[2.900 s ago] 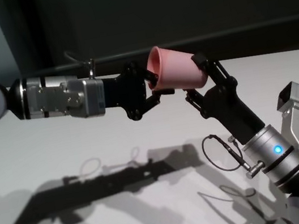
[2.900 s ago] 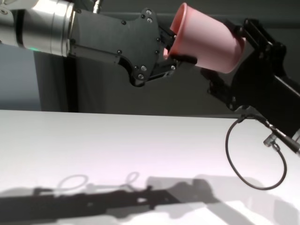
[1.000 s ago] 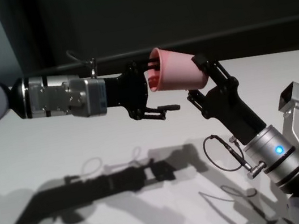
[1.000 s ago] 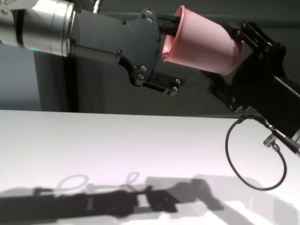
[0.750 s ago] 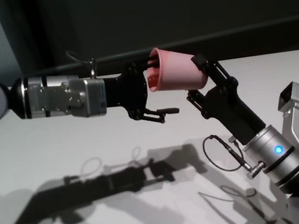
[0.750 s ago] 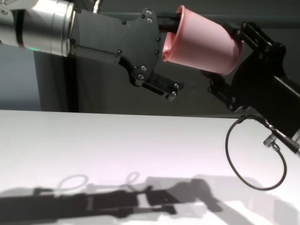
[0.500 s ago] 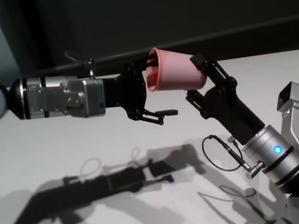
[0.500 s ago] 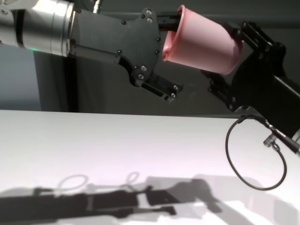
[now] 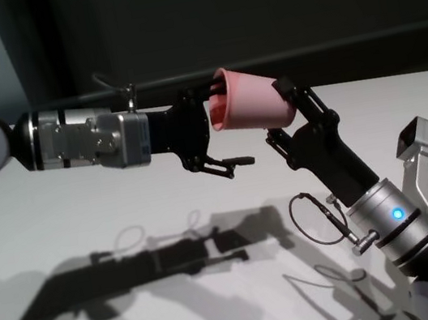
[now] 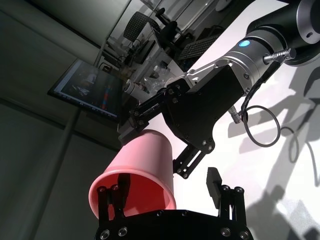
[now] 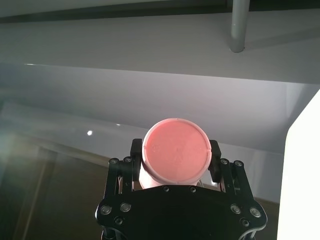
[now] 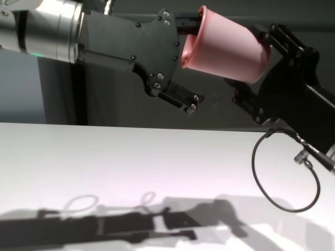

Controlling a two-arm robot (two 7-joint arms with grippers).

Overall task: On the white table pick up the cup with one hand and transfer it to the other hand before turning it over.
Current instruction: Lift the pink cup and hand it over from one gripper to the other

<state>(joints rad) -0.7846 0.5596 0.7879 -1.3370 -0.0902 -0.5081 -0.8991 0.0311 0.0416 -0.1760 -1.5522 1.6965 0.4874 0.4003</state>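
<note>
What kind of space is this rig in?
Probably a lab or office test bay: a monitor and office chair in the background, a bare white table, and two hands passing a pink cup.

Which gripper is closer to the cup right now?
Right. The right gripper is clamped on the cup near its base, in mid-air. The left gripper is open at the rim, one finger reaching inside the mouth, the other hanging below, clear of it.

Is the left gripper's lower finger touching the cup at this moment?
Apart. In the chest view the left gripper's lower finger hangs open below the cup's rim with dark background showing between them; the right gripper grips the cup's base.
</note>
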